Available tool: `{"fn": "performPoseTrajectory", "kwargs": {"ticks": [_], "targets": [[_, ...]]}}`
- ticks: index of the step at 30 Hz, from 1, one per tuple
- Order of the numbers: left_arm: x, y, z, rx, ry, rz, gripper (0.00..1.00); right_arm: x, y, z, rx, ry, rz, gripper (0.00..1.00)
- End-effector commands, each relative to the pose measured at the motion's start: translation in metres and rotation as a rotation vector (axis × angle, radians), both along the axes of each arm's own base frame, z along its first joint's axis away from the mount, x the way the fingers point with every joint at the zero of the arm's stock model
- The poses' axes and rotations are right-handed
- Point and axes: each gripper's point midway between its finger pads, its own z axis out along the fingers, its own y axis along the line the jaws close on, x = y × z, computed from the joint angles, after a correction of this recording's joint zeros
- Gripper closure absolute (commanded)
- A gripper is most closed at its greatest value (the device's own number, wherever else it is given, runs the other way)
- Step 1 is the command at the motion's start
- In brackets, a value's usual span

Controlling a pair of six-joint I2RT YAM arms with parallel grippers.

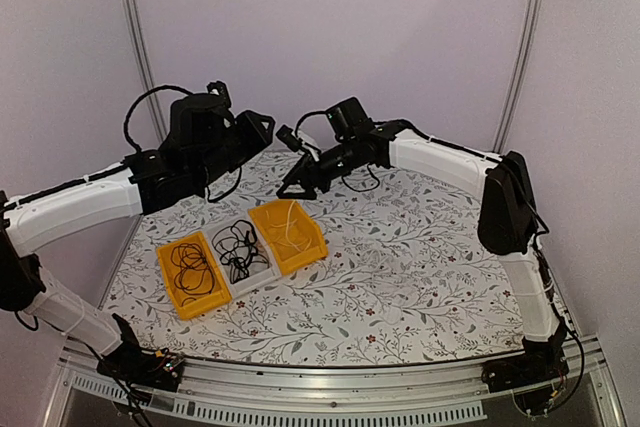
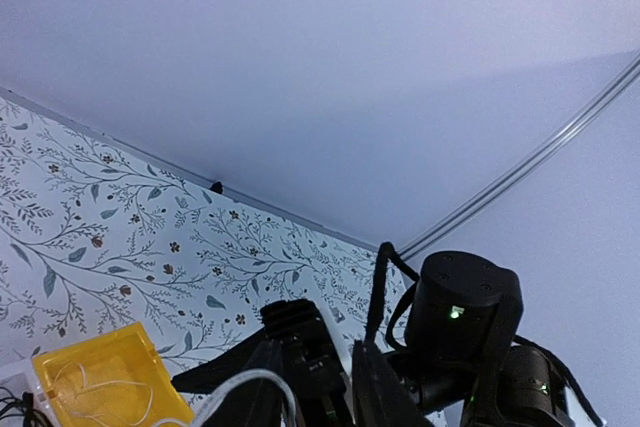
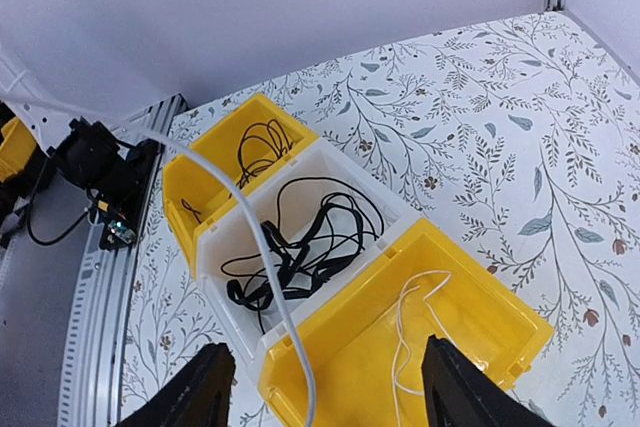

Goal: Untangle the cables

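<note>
As cables (image 3: pixel 285 272) tangle in the white bin (image 3: pixel 215 252), the right gripper (image 3: pixel 322 367) hovers near it, jaws spread, seemingly to pluck; on the left gripper (image 1: pixel 262 129) they're partly closed.

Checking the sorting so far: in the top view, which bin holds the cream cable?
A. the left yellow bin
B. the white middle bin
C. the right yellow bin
C: the cream cable lies alone in the right yellow bin, while the white bin and the left yellow bin hold only black cables.
</note>
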Motion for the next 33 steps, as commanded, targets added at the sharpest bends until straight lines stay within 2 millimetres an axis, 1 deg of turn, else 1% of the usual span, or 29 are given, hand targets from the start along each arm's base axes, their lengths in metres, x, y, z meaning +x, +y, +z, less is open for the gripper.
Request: {"fn": "performPoseTrajectory", "kwargs": {"ticks": [1,3,5,6,7,8,10,11,14,15,17,18,19,21,24,26,29,33], "targets": [[-0.001,0.004,0.012,-0.056,-0.02,0.0,0.73,0.003,0.006,0.001,0.028,0.011,0.013,0.47],[-0.001,0.005,0.011,-0.054,-0.018,0.003,0.73,0.003,0.007,0.004,0.036,0.008,0.014,0.67],[-0.001,0.006,0.01,-0.052,-0.014,0.006,0.73,0.005,0.008,0.007,0.045,0.003,0.005,0.98],[-0.001,0.006,0.01,-0.05,-0.012,0.007,0.73,0.008,0.008,0.007,0.043,0.002,-0.008,1.0],[-0.001,0.007,0.01,-0.046,-0.011,0.01,0.71,0.012,0.008,0.006,0.039,0.001,-0.026,1.0],[-0.001,0.008,0.015,-0.046,-0.015,0.01,0.68,0.015,0.009,0.003,0.031,-0.004,-0.044,1.0],[-0.003,0.012,0.024,-0.028,-0.018,0.014,0.56,0.026,0.007,-0.008,-0.002,-0.016,-0.097,1.0],[-0.005,0.014,0.034,-0.026,-0.03,0.015,0.5,0.032,0.005,-0.016,-0.021,-0.02,-0.121,1.0],[-0.014,0.026,0.074,-0.028,-0.101,0.027,0.32,0.05,-0.003,-0.046,-0.084,-0.015,-0.185,1.0],[-0.019,0.033,0.086,-0.023,-0.117,0.04,0.28,0.054,-0.006,-0.057,-0.104,-0.008,-0.199,1.0],[-0.028,0.051,0.105,-0.02,-0.141,0.077,0.2,0.058,-0.011,-0.071,-0.13,0.003,-0.216,1.0],[-0.033,0.061,0.113,-0.02,-0.152,0.098,0.06,0.059,-0.012,-0.072,-0.133,0.008,-0.22,1.0],[-0.038,0.07,0.119,-0.017,-0.165,0.115,0.01,0.059,-0.013,-0.074,-0.138,0.011,-0.222,1.0],[-0.051,0.091,0.129,-0.024,-0.181,0.155,0.0,0.058,-0.014,-0.076,-0.143,0.015,-0.224,1.0],[-0.07,0.122,0.134,-0.05,-0.195,0.212,0.0,0.056,-0.015,-0.074,-0.141,0.015,-0.218,1.0],[-0.079,0.135,0.125,-0.05,-0.179,0.238,0.0,0.054,-0.014,-0.073,-0.14,0.01,-0.209,1.0],[-0.088,0.149,0.111,-0.058,-0.156,0.257,0.0,0.049,-0.013,-0.074,-0.152,-0.005,-0.192,1.0],[-0.094,0.156,0.096,-0.063,-0.127,0.262,0.02,0.043,-0.013,-0.08,-0.174,-0.01,-0.185,1.0]]}}
